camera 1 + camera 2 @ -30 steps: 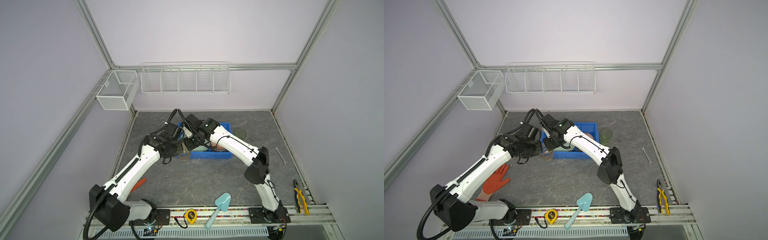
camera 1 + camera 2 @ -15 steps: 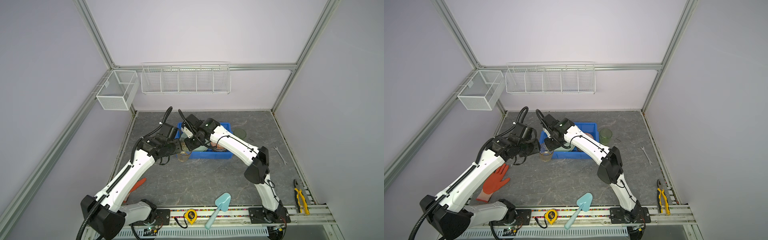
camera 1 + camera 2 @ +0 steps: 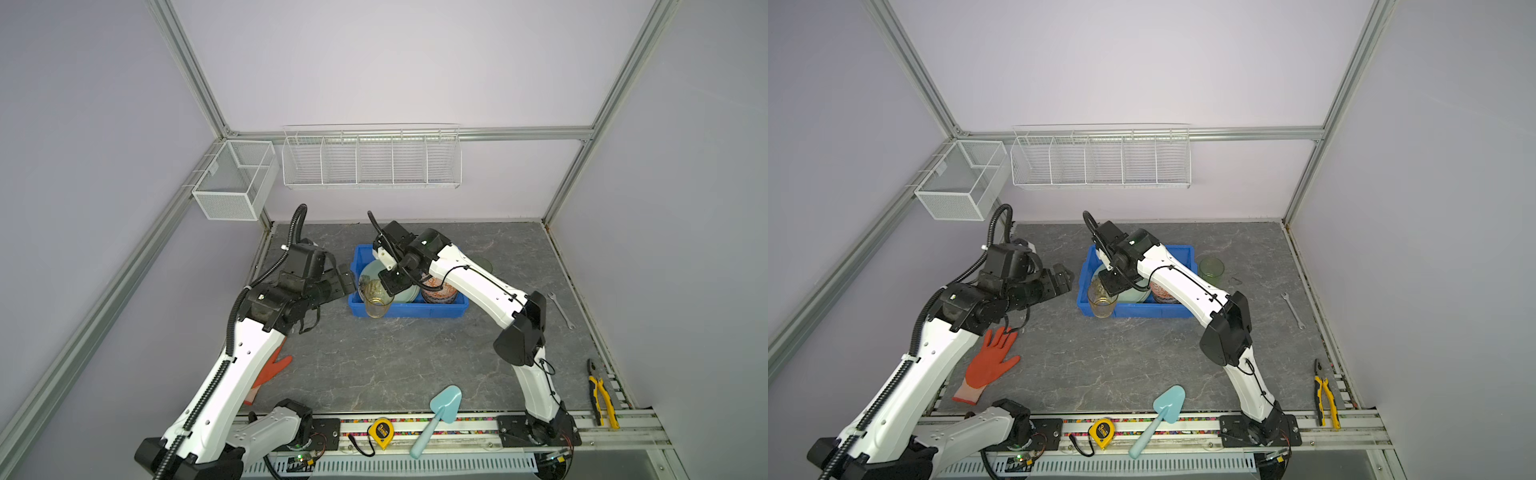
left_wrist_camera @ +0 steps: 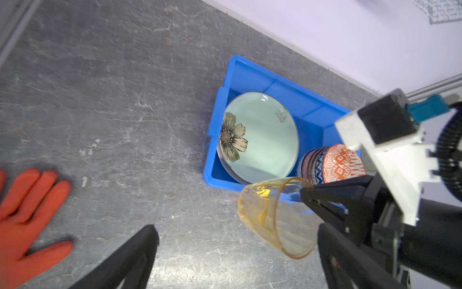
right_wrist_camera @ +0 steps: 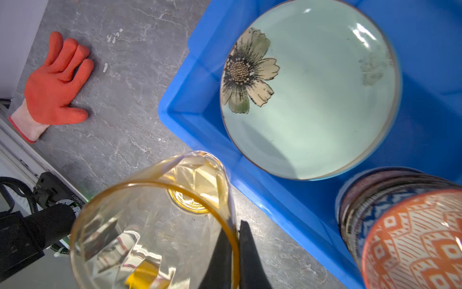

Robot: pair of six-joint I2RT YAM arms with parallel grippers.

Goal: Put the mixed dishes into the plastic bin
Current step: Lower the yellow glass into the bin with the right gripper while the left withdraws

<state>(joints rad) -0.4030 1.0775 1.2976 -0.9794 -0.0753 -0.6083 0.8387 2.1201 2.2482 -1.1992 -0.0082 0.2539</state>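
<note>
A translucent amber cup (image 3: 376,301) (image 3: 1101,299) (image 4: 275,217) (image 5: 155,225) hangs tilted just outside the front-left corner of the blue plastic bin (image 3: 411,311) (image 3: 1142,311) (image 4: 250,72) (image 5: 200,120). My right gripper (image 3: 388,286) (image 3: 1111,286) (image 5: 235,229) is shut on its rim. My left gripper (image 3: 338,280) (image 3: 1064,282) (image 4: 237,234) stands open and empty, left of the cup. Inside the bin lie a mint green flower plate (image 4: 265,140) (image 5: 312,100) and stacked patterned bowls (image 4: 342,162) (image 5: 412,237). A green cup (image 3: 1211,270) stands right of the bin.
An orange glove (image 3: 990,361) lies front left. A teal scoop (image 3: 440,411) and a yellow tape measure (image 3: 381,432) sit near the front rail. Pliers (image 3: 600,392) and a wrench (image 3: 561,309) lie at the right. White wire baskets (image 3: 370,158) hang on the back wall.
My left gripper has opened, let go of the amber cup and drawn back to the left. The right gripper keeps its hold on the cup's rim.
</note>
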